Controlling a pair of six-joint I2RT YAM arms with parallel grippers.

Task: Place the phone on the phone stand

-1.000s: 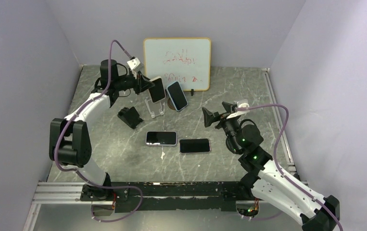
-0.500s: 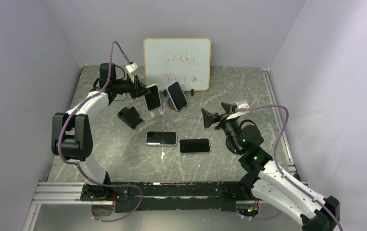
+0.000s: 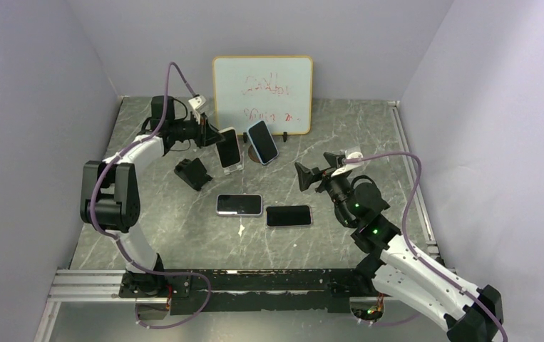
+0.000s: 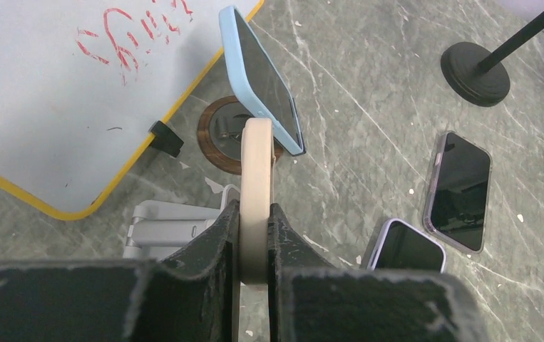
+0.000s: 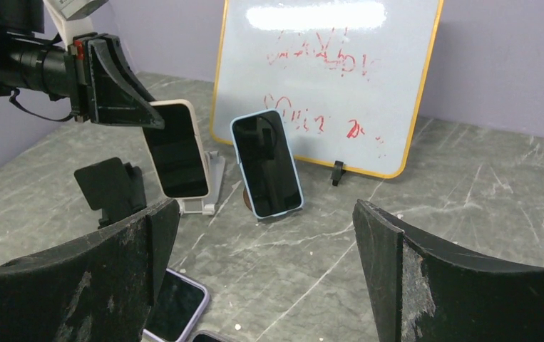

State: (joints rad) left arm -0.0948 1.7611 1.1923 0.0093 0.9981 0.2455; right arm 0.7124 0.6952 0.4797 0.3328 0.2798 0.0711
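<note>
My left gripper point(image 3: 210, 137) is shut on a beige-cased phone point(image 3: 228, 147), holding it upright against the silver phone stand point(image 3: 234, 168). In the left wrist view the phone point(image 4: 257, 185) sits edge-on between my jaws, with the stand point(image 4: 172, 222) just below and left. The right wrist view shows the phone point(image 5: 177, 149) resting on the stand point(image 5: 207, 187). My right gripper point(image 3: 310, 174) is open and empty at mid-right, facing the stands.
A blue-cased phone point(image 3: 262, 142) leans on a round brown stand. A black stand point(image 3: 192, 173) is at the left. Two phones lie flat: a purple-cased one point(image 3: 239, 204) and a dark one point(image 3: 289, 215). A whiteboard point(image 3: 262, 85) stands at the back.
My left gripper has brought the beige phone down and slightly left until it sits on the silver stand. The right gripper has shifted a little to the left.
</note>
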